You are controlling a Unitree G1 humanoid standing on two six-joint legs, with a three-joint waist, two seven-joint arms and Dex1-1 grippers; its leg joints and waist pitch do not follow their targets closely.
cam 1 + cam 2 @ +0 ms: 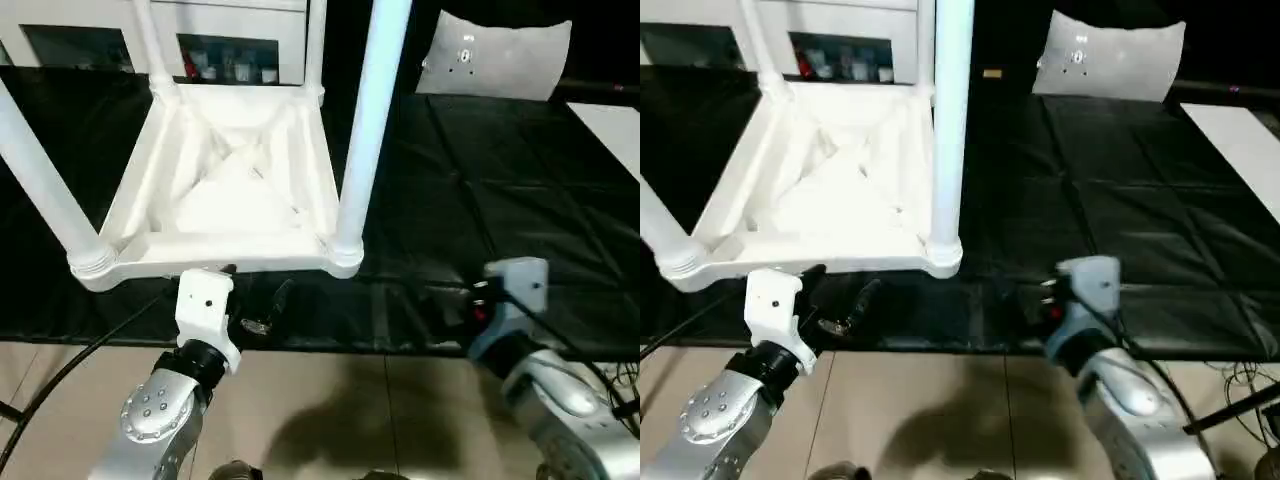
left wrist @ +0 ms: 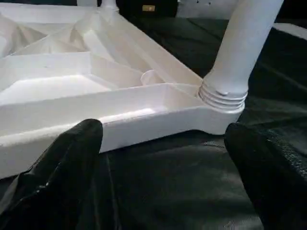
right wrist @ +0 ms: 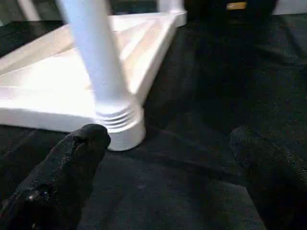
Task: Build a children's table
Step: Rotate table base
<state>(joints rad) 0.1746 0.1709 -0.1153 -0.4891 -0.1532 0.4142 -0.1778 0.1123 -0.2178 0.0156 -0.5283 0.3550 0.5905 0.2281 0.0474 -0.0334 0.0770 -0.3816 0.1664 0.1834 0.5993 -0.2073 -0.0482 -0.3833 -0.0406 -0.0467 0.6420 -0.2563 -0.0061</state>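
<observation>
The white table top (image 1: 225, 190) lies upside down on the black mat, its ribbed underside facing up. A white leg stands in each corner socket; the near right leg (image 1: 365, 120) and the near left leg (image 1: 40, 180) are the closest. My left gripper (image 2: 163, 163) is open just in front of the top's near edge, close to the near right socket (image 2: 223, 98), with nothing between its fingers. My right gripper (image 3: 168, 158) is open and empty over the mat, to the right of that same leg (image 3: 96, 62).
A white shelved cabinet (image 1: 230, 40) stands behind the table. A grey-white cushion-like panel (image 1: 495, 55) leans at the back right, and a white sheet (image 1: 610, 125) lies at the right edge. The black mat (image 1: 500, 200) ends near me at beige floor (image 1: 350, 400).
</observation>
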